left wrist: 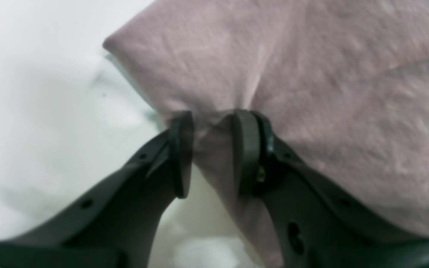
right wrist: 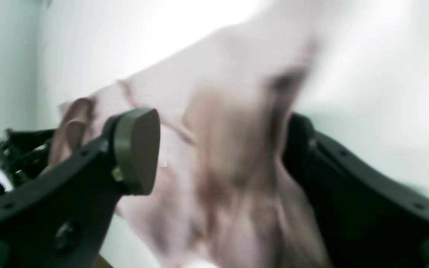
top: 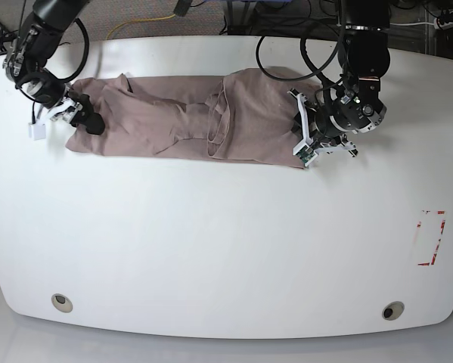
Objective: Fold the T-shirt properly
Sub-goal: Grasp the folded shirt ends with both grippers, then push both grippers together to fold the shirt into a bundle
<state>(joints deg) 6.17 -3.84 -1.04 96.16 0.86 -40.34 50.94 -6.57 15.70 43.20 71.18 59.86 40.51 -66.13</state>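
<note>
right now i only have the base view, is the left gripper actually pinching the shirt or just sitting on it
Observer: The left gripper has a fold of the T-shirt pinched between its pads.
Operator: and the right one
Observer: The right gripper has its jaws wide apart, with blurred cloth loose between them.
Operator: is the left on a corner
Observer: It grips beside a corner that lies on the white table.

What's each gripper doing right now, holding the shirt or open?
Left gripper: closed on a pinch of the T-shirt edge.
Right gripper: jaws apart with shirt cloth between them; no grip visible.
</note>
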